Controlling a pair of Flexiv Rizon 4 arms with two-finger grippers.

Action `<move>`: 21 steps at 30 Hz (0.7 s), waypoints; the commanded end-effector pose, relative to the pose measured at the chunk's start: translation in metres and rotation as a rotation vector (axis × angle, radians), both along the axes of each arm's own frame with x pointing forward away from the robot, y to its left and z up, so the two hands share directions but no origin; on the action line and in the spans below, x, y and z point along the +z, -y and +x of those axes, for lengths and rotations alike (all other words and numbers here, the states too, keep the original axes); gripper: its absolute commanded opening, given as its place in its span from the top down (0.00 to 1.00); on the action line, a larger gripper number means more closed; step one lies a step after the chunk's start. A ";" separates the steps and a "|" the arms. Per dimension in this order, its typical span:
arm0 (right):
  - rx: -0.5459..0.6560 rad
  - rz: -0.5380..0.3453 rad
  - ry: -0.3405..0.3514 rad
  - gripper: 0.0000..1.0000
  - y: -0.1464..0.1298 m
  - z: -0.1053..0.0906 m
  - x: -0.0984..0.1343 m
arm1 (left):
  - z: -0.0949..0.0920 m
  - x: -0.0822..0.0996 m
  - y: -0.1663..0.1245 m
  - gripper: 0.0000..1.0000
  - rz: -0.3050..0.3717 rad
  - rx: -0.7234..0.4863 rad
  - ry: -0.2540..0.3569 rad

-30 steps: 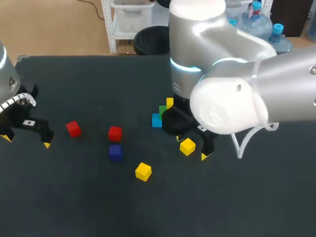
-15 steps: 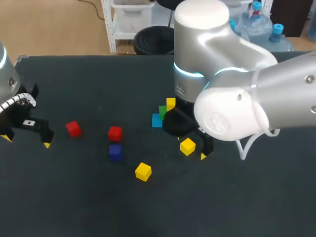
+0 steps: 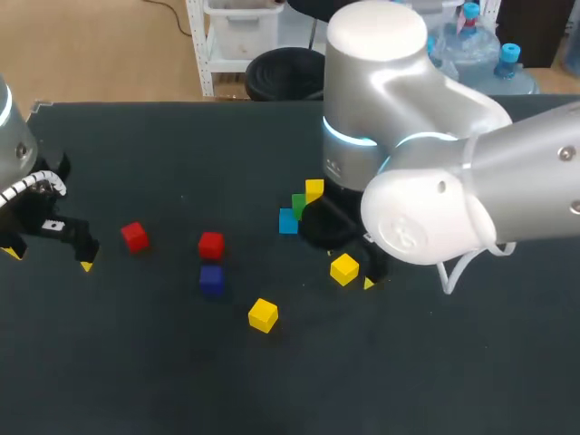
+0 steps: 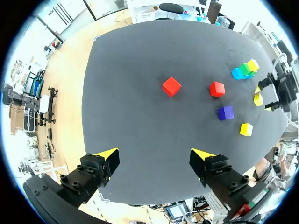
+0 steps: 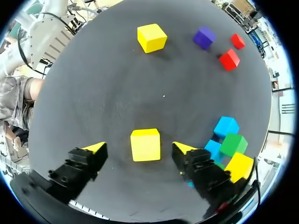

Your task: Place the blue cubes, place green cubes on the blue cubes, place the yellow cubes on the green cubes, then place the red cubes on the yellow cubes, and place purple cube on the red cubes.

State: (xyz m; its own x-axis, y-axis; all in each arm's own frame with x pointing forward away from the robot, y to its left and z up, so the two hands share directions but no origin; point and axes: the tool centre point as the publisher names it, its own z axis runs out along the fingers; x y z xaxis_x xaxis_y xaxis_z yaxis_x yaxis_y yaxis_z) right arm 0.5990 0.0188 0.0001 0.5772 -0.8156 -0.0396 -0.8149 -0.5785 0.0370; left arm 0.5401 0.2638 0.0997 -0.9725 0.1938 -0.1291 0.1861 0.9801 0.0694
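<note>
The right gripper [image 5: 138, 148] hangs low over the dark desk [image 3: 181, 381], right of its middle. Its fingers are released and spread wide. A yellow cube [image 5: 145, 144] sits flat on the desk between them, with a gap showing on either side, so neither fingertip touches it.

Just beside that gripper, on the far side from the robot, a light-blue cube [image 3: 288, 221], a green cube [image 3: 298, 204] and a third yellow cube [image 3: 314, 189] are packed close together. The right wrist view shows a second light-blue cube [image 5: 213, 149] in the same cluster. I cannot tell exactly how they are stacked.

A second yellow cube [image 3: 263, 314] lies alone, nearer the robot and to the left of the right gripper. Further left, the purple cube [image 3: 211, 278] sits just beside a red cube [image 3: 211, 245]. The other red cube [image 3: 135, 236] lies apart from that pair, further to the left.

The left gripper [image 4: 154, 156] is at the desk's left edge, well apart from every cube. Its fingers are released and nothing is between them.
</note>
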 end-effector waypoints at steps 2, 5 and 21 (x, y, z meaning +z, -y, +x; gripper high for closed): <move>0.000 0.001 0.000 0.43 -0.002 0.001 -0.002 | 0.000 0.000 -0.001 0.00 -0.004 -0.003 0.000; 0.002 -0.002 -0.002 0.51 -0.004 0.001 -0.003 | 0.000 0.000 -0.001 0.00 -0.004 -0.003 0.000; -0.013 -0.008 -0.003 1.00 -0.005 -0.004 -0.007 | 0.000 0.000 -0.001 0.00 -0.004 -0.003 0.000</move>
State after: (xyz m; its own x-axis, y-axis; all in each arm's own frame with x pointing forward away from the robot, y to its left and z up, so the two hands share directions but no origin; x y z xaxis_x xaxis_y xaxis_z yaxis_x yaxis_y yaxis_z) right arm 0.5962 0.0249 -0.0060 0.5682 -0.8221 -0.0358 -0.8208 -0.5693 0.0460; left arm 0.5401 0.2638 0.0997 -0.9725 0.1938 -0.1291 0.1861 0.9801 0.0694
